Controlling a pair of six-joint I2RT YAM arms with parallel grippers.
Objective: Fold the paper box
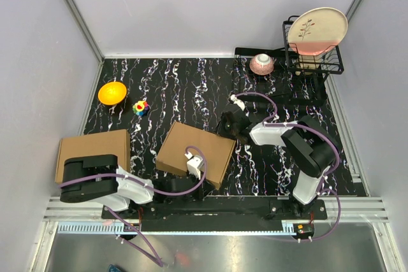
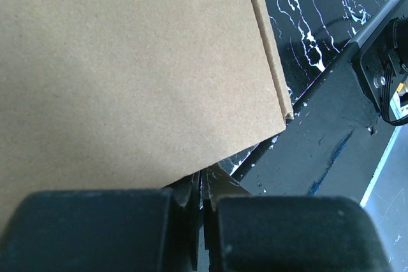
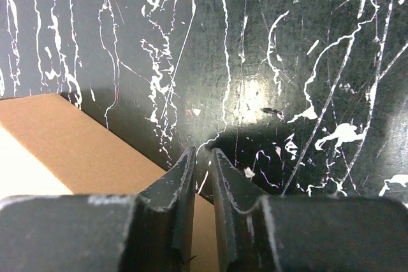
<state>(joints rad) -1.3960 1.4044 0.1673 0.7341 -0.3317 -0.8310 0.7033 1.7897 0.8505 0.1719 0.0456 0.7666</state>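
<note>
Black tabletop beyond paper box edge

Paper box: brown corrugated cardbd, matt, fine fibrous grain, unprinted. Table: black w/ white marble-type veins, smooth, semi-gloss. Right gripper fingers: matt black, prob. plastic, scuffed edges. Bowl: glossy orange. Rack: black metal wire.

The table was black, veined with white marbling. The box near the front edge was plain brown, and the carton at the front left was the same brown. By the left edge sat an orange-yellow bowl and a multicoloured toy. At the far right corner, a cream plate with a dark sprig motif stood in a black wire rack.
</note>
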